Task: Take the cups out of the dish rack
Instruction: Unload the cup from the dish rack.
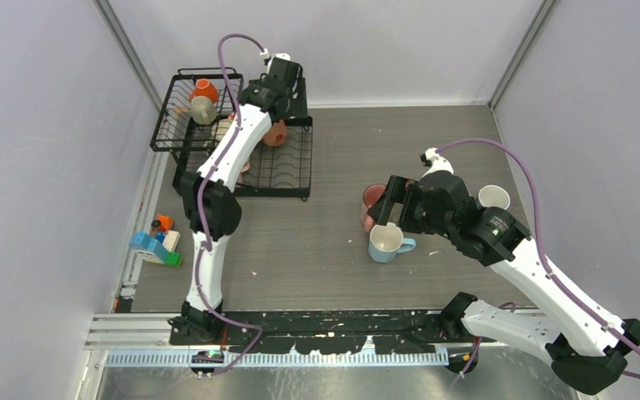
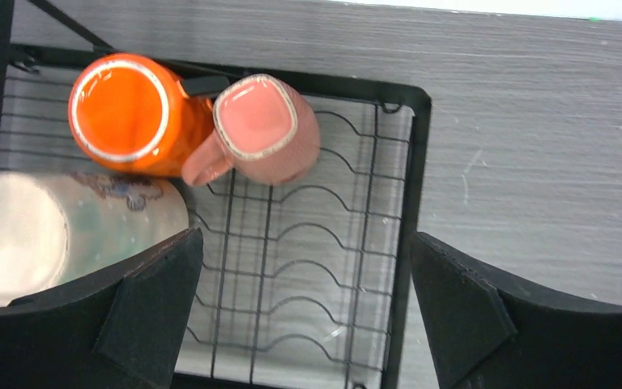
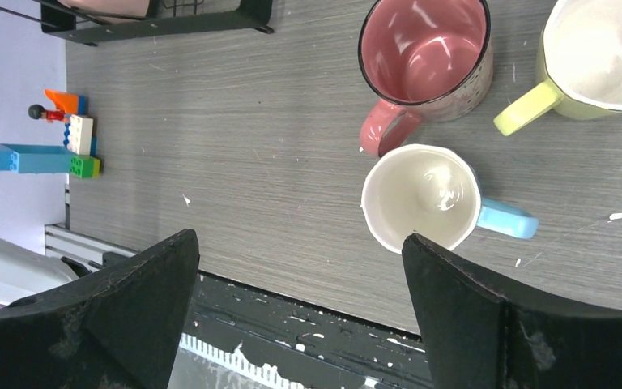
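Dish rack under left pincer, gaping, empty; orange cup and pink cup touching, ahead. Right pincer gaping, empty, over desk; blue-handled cup near one finger.

Top external: high, behind the arm bases, facing down and forward. Whole table in frame, dish rack at 11 o'clock.
Left wrist: close, slanting down on a corner of the rack, which the top view also covers.
Right wrist: farther off, looking down on the table. Shares with top view the blue-handled cup and the toy blocks at 9 o'clock.
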You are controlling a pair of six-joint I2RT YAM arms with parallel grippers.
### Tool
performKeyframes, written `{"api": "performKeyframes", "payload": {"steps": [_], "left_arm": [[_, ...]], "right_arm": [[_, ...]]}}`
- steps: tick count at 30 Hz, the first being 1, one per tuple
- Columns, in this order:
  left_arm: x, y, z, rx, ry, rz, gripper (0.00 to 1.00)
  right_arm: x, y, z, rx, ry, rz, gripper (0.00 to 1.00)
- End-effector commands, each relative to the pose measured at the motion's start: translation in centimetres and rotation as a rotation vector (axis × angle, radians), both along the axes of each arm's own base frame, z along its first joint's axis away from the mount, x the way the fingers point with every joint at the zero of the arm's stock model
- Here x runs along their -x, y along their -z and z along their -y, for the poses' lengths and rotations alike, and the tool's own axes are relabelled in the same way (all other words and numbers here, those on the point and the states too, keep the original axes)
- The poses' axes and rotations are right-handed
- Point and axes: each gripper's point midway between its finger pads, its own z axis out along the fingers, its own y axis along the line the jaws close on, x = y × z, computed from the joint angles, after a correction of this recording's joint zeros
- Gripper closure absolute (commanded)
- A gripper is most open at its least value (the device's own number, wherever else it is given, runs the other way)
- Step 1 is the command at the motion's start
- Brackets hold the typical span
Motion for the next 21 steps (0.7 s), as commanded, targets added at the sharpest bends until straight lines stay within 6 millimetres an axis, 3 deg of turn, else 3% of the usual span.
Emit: {"api": "performKeyframes", "payload": {"steps": [1, 13, 21], "left_arm": [[-2.1, -0.5, -1.8, -0.068, -0.026, 0.036, 0.0], [-6.3, 1.1, -2.9, -0.076, -0.035, 0.094, 0.0], [-8.2, 3.7, -3.1, -0.091, -0.046, 0.094, 0.0]], "right_arm": [[0.3, -1.1, 0.1, -0.027, 0.004, 0.011, 0.0], [0.6, -1.2, 0.2, -0.042, 0.006, 0.006, 0.0], [0.6, -1.3, 0.1, -0.049, 0.004, 0.013, 0.0]]}}
